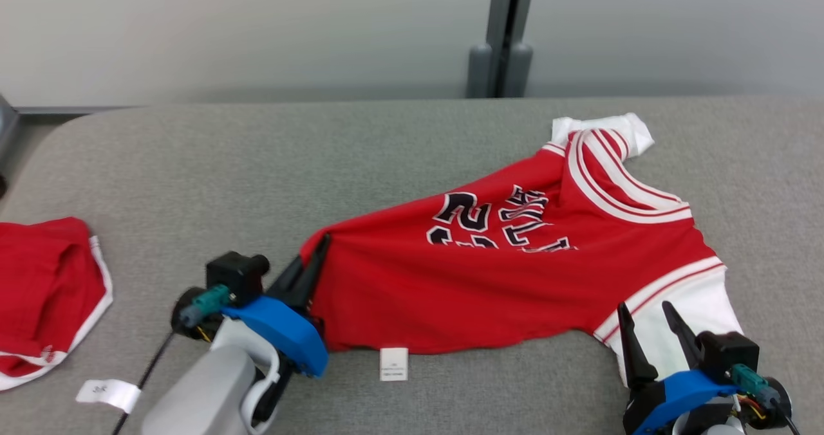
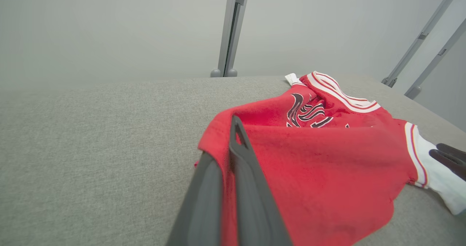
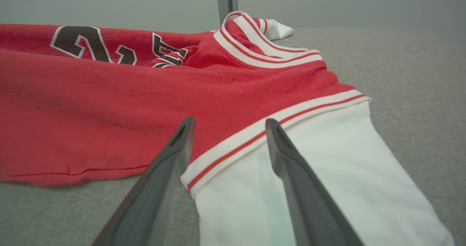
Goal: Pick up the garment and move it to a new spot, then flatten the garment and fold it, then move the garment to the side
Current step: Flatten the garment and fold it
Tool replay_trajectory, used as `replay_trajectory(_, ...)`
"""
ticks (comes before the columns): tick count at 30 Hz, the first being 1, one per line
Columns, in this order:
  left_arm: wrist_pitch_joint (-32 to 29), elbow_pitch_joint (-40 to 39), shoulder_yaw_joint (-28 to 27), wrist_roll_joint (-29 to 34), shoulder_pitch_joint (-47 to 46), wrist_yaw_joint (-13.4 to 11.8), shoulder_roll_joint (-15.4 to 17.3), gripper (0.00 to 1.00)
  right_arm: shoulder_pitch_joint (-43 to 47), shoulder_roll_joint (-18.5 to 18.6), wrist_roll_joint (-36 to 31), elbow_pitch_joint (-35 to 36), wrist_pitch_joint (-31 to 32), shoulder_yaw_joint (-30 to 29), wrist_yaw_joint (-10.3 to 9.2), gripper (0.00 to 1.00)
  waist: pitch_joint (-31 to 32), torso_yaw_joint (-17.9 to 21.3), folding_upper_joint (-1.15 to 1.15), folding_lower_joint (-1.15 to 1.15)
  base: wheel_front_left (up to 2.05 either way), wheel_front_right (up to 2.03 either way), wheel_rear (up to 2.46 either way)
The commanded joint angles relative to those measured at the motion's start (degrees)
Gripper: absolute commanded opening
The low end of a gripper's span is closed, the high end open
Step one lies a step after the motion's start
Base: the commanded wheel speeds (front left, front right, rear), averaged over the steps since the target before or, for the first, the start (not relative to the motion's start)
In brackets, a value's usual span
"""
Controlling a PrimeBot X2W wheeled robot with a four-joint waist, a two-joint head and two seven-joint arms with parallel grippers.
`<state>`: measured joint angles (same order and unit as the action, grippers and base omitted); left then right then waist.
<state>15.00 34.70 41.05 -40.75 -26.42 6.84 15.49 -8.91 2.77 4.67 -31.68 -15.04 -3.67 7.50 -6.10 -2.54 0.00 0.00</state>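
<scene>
**Head view.** The red basketball jersey [image 1: 515, 274], which has white sleeves, lies from the centre to the right of the frame on the grey desk [image 1: 257, 158]. Its collar points to the upper right and its hem to the lower left. The cloth is rumpled and the lettering is creased. The left tool [image 1: 318, 248], at lower centre-left, is pressed together on the hem corner. The right tool [image 1: 644, 307], at lower right, is spread over the near white sleeve [image 1: 695, 306]. A white care label [image 1: 393, 363] sticks out of the jersey's lower edge. Red shorts [image 1: 45, 293] lie well apart at the left edge.

**Left wrist view.** The left tool [image 2: 225, 144] pinches a fold of the red jersey [image 2: 320, 155], which drapes over one finger at lower centre. The right tool's dark fingertips [image 2: 449, 158] show at the right edge by the sleeve.

**Right wrist view.** The right tool [image 3: 229, 122] is open. Its fingers straddle the red-and-white striped band [image 3: 276, 118] where the sleeve [image 3: 327, 180] meets the body, and they grip nothing.

I judge the flattening step to be in hand: one corner is held and the second grasp has not yet been made. The next move calls for the left tool to lay the hem down and open, while the right tool stays open. Both tools should then draw apart evenly so that the creases pull out and the thin cloth does not slip.
</scene>
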Motion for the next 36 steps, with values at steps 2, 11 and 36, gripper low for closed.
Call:
replay_trajectory(2, 0.2, 1.7, -1.1, 0.4, -2.1, -0.3, 0.7, 0.0, -1.1, 0.2, -0.2, 0.6, -0.2, 0.3, -0.02, 1.0, -1.5, 0.7, 0.0, 0.0, 0.0, 0.0, 0.0)
replay_trajectory(11, 0.2, 8.6, -5.1, 3.3, -8.6, -0.5, 2.6, 0.0, -3.1, 0.2, -0.6, 2.7, -0.2, 1.3, -0.02, 1.0, -5.9, 4.4, 0.0, 0.0, 0.0, 0.0, 0.0)
replay_trajectory(36, 0.2, -7.0, -27.2, 23.4, 21.5, -4.5, -4.6, 1.0, 4.0, 0.2, -0.9, 5.5, -0.2, 2.4, -0.02, 1.0, 5.3, 1.6, 0.0, 0.0, 0.0, 0.0, 0.0)
